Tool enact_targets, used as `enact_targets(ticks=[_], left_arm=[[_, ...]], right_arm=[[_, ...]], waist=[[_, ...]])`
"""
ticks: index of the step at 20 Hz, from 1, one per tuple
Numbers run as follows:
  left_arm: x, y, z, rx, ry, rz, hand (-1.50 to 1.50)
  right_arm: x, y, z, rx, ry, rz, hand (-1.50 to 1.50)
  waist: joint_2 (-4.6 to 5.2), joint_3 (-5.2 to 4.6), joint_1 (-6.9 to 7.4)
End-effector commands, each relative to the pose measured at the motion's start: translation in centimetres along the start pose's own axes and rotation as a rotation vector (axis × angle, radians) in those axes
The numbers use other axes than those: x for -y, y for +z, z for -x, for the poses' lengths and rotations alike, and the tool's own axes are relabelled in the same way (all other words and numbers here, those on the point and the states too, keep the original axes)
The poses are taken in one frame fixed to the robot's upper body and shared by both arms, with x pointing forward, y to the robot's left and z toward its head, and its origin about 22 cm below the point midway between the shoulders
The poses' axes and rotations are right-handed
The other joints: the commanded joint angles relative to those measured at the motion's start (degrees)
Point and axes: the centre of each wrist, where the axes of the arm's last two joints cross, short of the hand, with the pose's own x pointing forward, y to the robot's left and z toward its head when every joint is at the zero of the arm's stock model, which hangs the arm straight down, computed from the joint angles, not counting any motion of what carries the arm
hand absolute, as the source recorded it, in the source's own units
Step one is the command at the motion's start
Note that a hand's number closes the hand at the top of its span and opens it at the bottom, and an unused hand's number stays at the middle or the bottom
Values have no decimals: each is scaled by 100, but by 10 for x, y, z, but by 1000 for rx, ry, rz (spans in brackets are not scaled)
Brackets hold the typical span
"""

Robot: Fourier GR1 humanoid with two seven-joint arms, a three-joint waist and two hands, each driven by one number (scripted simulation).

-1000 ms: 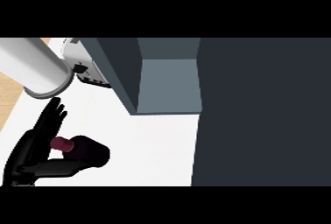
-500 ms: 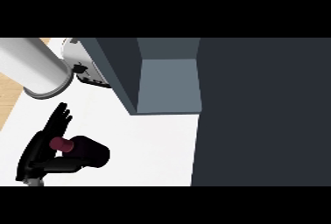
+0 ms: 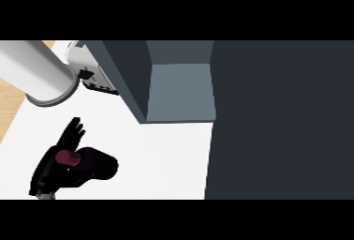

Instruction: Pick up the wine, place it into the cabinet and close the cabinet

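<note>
One robot hand (image 3: 54, 169) shows, black, coming in from the lower left of the head view over the white table (image 3: 166, 154). Which arm it belongs to cannot be read from its place alone; it lies at the view's left, so it is taken as the left robot hand. Its fingers (image 3: 72, 131) stretch fairly straight toward the table's far edge, while the thumb and palm are open beside the wine (image 3: 93, 164), a single dark bottle standing upright, its dark red cap (image 3: 67, 157) on top. The bottle stands, not yet held, near the table's left edge and front edge. No label or writing can be read on it.

Further out, toward the far edge, stands one cabinet (image 3: 176, 84), grey-blue, with its opening facing the viewer and its inner wall showing. A large dark panel (image 3: 283, 122) covers the table's whole right side. Against the cabinet's left side sits one white appliance (image 3: 93, 75) with small dark marks too small to read. One grey cylinder (image 3: 34, 70) crosses the far left corner, over a strip of wooden floor (image 3: 10, 108).
</note>
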Motion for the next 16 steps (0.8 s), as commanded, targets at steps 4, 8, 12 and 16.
enact_targets(ticks=[4,8,12,16], left_arm=[[0,-2,35,-47,-2,0,-150],[4,-4,34,-22,78,6,-150],[20,21,62,-33,151,-46,-150],[17,8,73,-28,194,-43,-150]], right_arm=[[-2,32,-48,93,-31,-29,-150],[-1,35,-52,98,-38,-11,-150],[-3,39,-53,101,-34,-21,-150],[-6,32,-45,85,-53,-9,-150]], waist=[[28,-25,12],[21,-25,9],[5,-24,1],[20,-25,12]])
